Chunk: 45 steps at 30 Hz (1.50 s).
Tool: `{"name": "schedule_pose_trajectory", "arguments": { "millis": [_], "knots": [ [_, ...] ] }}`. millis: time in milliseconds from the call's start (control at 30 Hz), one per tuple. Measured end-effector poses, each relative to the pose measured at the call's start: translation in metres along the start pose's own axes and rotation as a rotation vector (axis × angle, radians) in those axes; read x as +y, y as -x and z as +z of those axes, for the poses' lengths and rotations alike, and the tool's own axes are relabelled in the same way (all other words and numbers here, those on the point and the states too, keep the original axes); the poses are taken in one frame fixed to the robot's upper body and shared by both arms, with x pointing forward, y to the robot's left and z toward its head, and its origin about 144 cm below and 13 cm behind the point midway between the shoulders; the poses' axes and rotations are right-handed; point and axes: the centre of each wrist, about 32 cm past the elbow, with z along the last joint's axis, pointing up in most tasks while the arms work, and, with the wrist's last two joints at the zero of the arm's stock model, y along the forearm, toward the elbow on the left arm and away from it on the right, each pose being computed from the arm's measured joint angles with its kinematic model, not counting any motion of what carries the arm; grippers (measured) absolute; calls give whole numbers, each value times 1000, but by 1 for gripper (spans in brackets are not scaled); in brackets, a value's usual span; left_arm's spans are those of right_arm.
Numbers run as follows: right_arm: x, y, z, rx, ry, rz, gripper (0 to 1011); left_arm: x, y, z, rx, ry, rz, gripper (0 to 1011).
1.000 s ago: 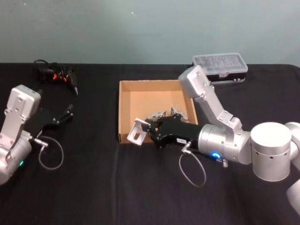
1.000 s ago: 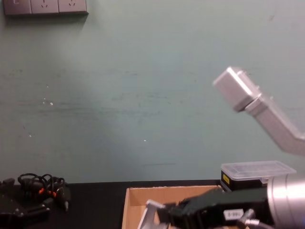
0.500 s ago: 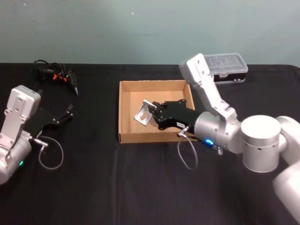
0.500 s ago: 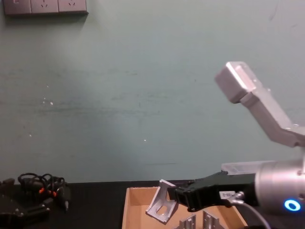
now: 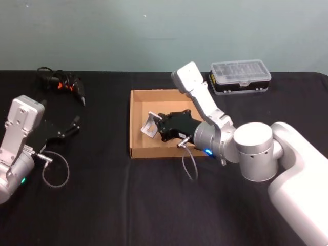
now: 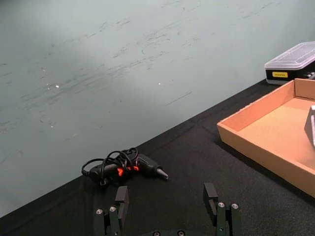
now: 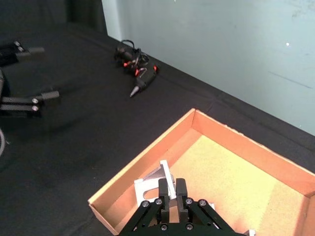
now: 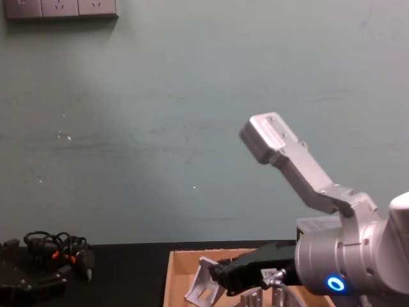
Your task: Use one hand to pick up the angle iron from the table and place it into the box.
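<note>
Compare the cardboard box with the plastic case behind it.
The box is tan cardboard, open-topped and wide; the plastic case is black with a clear lid, shut and narrower. The right gripper holds an angle iron over the box; nothing is at the case. Both rest on the black table.

My right gripper [image 5: 157, 124], black and claw-like, is clamped on the small silver angle iron [image 5: 149, 124], holding it tilted above the floor of the shallow tan cardboard box [image 5: 137, 123], near its left wall. The box sits mid-table on the black matte table [image 5: 102, 195].
</note>
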Motion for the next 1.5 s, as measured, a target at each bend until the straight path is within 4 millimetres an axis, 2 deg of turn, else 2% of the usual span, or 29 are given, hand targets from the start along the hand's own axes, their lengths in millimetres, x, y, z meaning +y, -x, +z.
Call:
{"name": "schedule_pose_trajectory", "arguments": {
  "millis": [233,600,667,700,767,867,1133,1400,1500],
  "knots": [
    [13,3,-4,-17,31,-1,98,0,0,0,0,0,0,1000],
    [20,6,-6,-43,49,8,106,0,0,0,0,0,0,1000],
    [21,6,-6,-47,48,9,173,0,0,0,0,0,0,1000],
    [21,6,-6,-48,48,9,173,0,0,0,0,0,0,1000],
    [21,7,-7,-49,47,9,261,0,0,0,0,0,0,1000],
    [20,7,-7,-47,45,7,313,0,0,0,0,0,0,1000],
    [13,7,-3,-39,11,3,595,0,0,0,0,0,0,1000],
    [-4,8,-2,-29,-52,-27,829,0,0,0,0,0,0,1000],
    [-16,10,-4,-51,-101,-65,931,0,0,0,0,0,0,1000]
  ]
}}
